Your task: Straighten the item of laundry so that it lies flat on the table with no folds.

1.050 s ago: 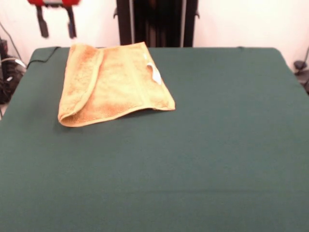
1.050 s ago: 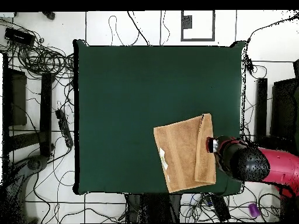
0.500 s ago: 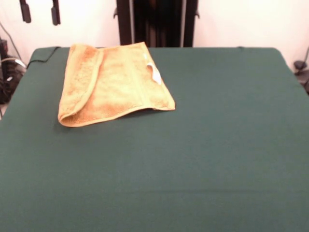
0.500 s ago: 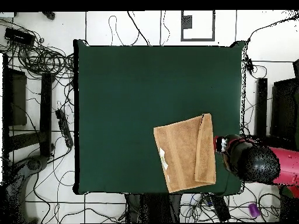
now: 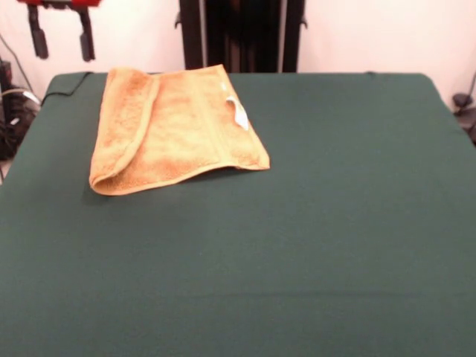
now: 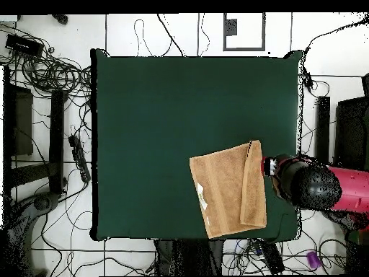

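A dark green cloth-covered table (image 5: 312, 223) fills most of the front view, with a white wall behind it and a black pedestal (image 5: 242, 33) at the middle of its far edge; from overhead, tangled black cables (image 6: 50, 72) lie on the pale tiled floor (image 6: 173, 32) around it. The gripper (image 5: 59, 33) hangs above the table's side edge, its two dark fingers (image 5: 36, 41) pointing down and spread apart with nothing between them. The golden-orange hand towel (image 5: 175, 126) lies on the table below and just beside the fingers, not touching them (one long side is folded over onto the rest), and its small white tag (image 5: 238, 111) sits on the side away from the fingers.
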Controlling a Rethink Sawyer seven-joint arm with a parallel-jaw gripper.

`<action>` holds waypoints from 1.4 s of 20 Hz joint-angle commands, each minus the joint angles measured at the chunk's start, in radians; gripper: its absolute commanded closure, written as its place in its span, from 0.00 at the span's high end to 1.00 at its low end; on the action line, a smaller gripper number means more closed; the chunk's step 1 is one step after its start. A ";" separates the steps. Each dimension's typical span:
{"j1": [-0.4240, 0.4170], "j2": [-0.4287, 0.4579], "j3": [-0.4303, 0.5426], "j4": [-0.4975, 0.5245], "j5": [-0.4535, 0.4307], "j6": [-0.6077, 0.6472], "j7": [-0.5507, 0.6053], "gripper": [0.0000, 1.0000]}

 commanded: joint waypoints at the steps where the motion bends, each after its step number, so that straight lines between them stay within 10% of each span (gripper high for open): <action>1: 0.093 0.144 0.024 -0.011 -0.024 -0.049 -0.003 1.00; 10: 0.114 0.187 0.004 -0.039 -0.043 -0.113 0.002 1.00; 20: 0.036 0.366 0.118 -0.360 -0.082 0.131 -0.438 1.00; 28: -0.003 0.373 0.157 -0.422 -0.115 0.204 -0.598 1.00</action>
